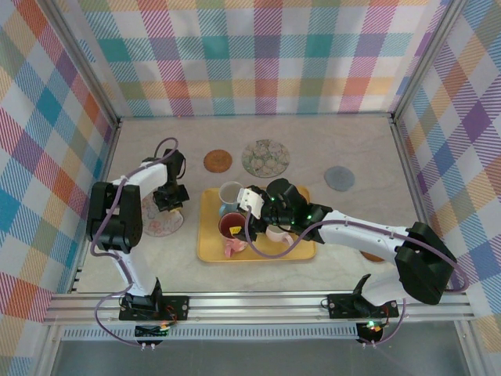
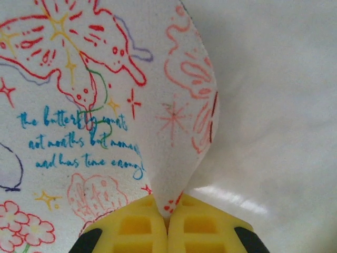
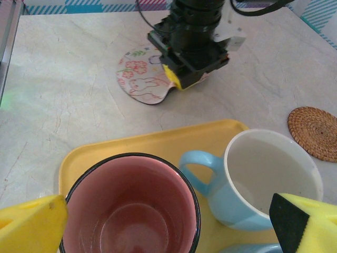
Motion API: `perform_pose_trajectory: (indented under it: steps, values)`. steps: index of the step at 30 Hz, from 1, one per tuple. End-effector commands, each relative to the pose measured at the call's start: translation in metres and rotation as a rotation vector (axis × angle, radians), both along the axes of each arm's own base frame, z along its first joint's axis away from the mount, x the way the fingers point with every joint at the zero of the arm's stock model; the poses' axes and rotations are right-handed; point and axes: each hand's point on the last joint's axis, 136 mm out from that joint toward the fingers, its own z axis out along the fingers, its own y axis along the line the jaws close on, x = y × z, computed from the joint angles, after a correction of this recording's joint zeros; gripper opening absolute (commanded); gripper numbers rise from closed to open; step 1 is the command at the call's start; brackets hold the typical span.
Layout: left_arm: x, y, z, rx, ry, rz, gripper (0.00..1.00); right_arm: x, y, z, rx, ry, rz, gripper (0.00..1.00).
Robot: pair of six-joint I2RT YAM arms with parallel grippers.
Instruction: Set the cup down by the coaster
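My left gripper (image 2: 168, 208) is shut on the edge of a white coaster (image 2: 79, 105) printed with butterflies and blue script, and the pinched edge is pulled up into a fold. From above, that coaster (image 1: 160, 221) lies left of the yellow tray (image 1: 258, 252), under the left gripper (image 1: 168, 205). My right gripper (image 1: 249, 205) hangs open over the tray. Its yellow fingers (image 3: 31, 226) straddle a pink-lined cup with a black rim (image 3: 131, 211). A light blue cup with a handle (image 3: 268, 184) stands right beside it.
Other coasters lie beyond the tray: a brown one (image 1: 218, 161), a floral one (image 1: 265, 157) and a grey one (image 1: 340, 178). A woven coaster (image 3: 317, 133) sits near the tray's corner. More cups crowd the tray's front. Checked walls enclose the table.
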Motion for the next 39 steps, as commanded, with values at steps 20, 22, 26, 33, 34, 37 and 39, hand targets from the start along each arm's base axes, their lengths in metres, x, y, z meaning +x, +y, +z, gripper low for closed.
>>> perform_pose_trajectory:
  steps: [20, 22, 26, 33, 34, 37, 39]
  values:
    - [0.127, -0.012, 0.015, -0.115, -0.173, 0.026, 0.00, 0.010, 0.018, 0.032, 0.111, 0.001, -0.015, 0.99]
    - [0.135, -0.011, 0.016, -0.116, -0.182, 0.025, 0.00, 0.012, 0.020, 0.034, 0.122, 0.011, -0.016, 0.99]
    - [0.151, -0.011, 0.018, -0.133, -0.208, 0.028, 0.00, 0.018, 0.024, 0.039, 0.153, 0.030, -0.021, 0.99]
    - [0.171, -0.013, 0.022, -0.152, -0.248, 0.017, 0.00, 0.025, 0.029, 0.047, 0.177, 0.041, -0.023, 0.99]
    - [0.173, -0.012, 0.022, -0.153, -0.251, 0.017, 0.00, 0.025, 0.029, 0.047, 0.176, 0.041, -0.026, 0.99]
    - [0.181, -0.011, 0.022, -0.157, -0.259, 0.019, 0.00, 0.025, 0.026, 0.044, 0.169, 0.048, -0.032, 0.99]
    - [0.184, -0.010, 0.022, -0.153, -0.254, 0.022, 0.00, 0.026, 0.025, 0.042, 0.166, 0.051, -0.037, 0.99]
